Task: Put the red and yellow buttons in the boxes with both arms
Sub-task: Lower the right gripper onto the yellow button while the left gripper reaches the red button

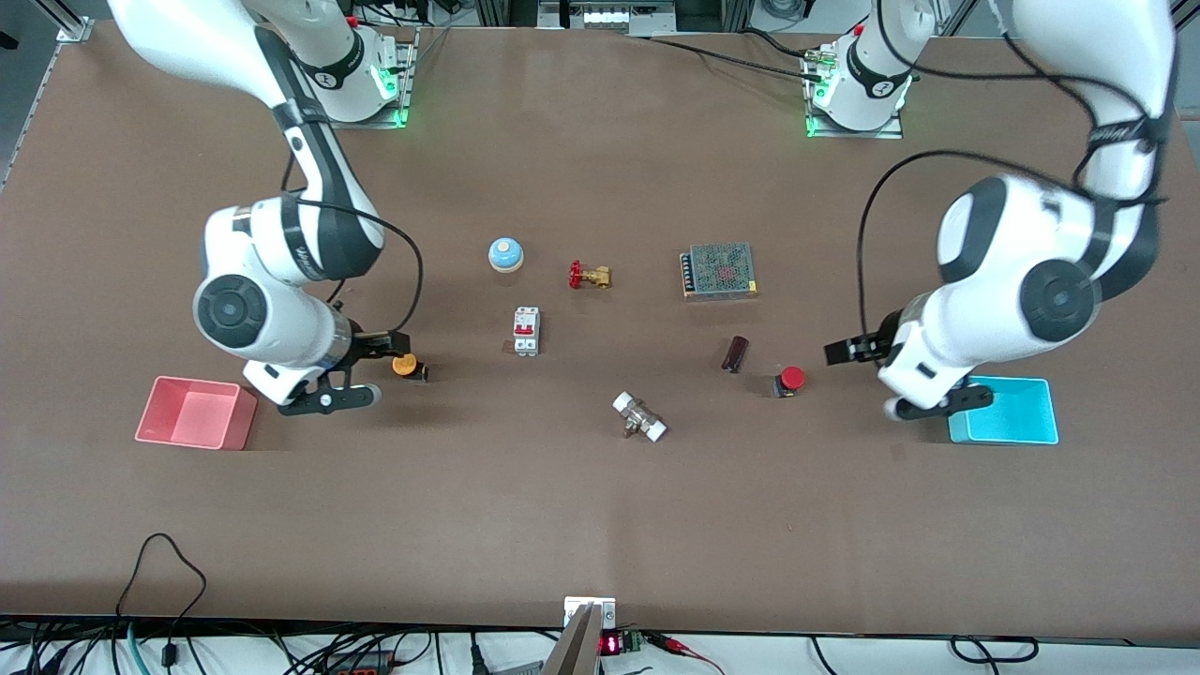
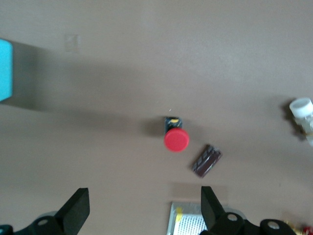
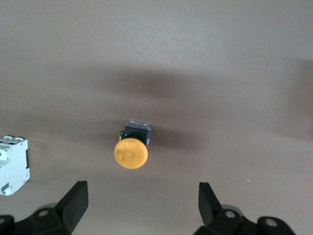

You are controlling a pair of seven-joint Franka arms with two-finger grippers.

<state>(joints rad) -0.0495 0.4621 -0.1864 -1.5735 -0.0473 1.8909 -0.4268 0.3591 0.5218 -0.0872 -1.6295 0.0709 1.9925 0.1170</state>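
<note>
yellow button (image 1: 406,366): on the table toward the right arm's end, between the pink-red box (image 1: 150,413) and the white breaker (image 1: 526,331), cap facing up (standing, not lying).

right gripper (image 3: 139,203): wide open, empty, hovering well above the table near the yellow button; by far the closer arm for this one.

red button (image 1: 789,380): toward the left arm's end, just beside a dark brown block (image 1: 735,353), also standing upright.

left gripper (image 2: 144,205): spread wide, nothing held, up over the table between the red button and the cyan box (image 1: 1022,433).

key relation: each button sits straight ahead of its own open fingers, long axis pointing toward the wrist camera, so probably a short reach forward.
</note>
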